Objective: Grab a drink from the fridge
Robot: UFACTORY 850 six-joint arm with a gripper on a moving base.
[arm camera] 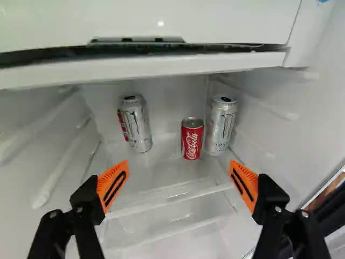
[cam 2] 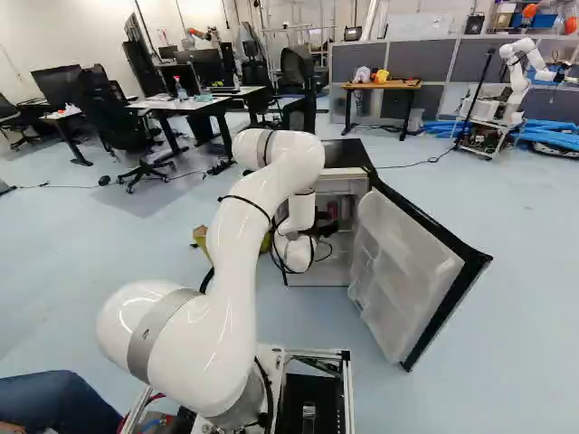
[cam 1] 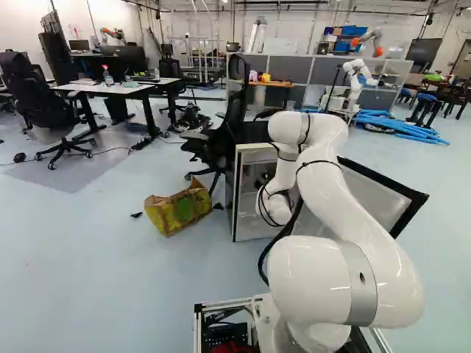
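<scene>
Drinks: three cans, all upright inside the mini fridge, toward its back wall, on a clear shelf. Short red soda can sits between two taller silver cans: just beside one silver can, farther from the other silver can, which has a bit of red showing at its side.

Pincer reaches in at the fridge opening, fingers spread wide, orange pads apart; cans are ahead, beyond the fingertips. White freezer compartment above the cans.

Fridge door swung wide open, shelved inner side showing in the right base view. White arm bends over toward the fridge.

Left base view: yellow-green bag on the floor near the fridge, black office chair right by it. Farther back, desk with spray bottle, another robot, blue tubing on the floor.
</scene>
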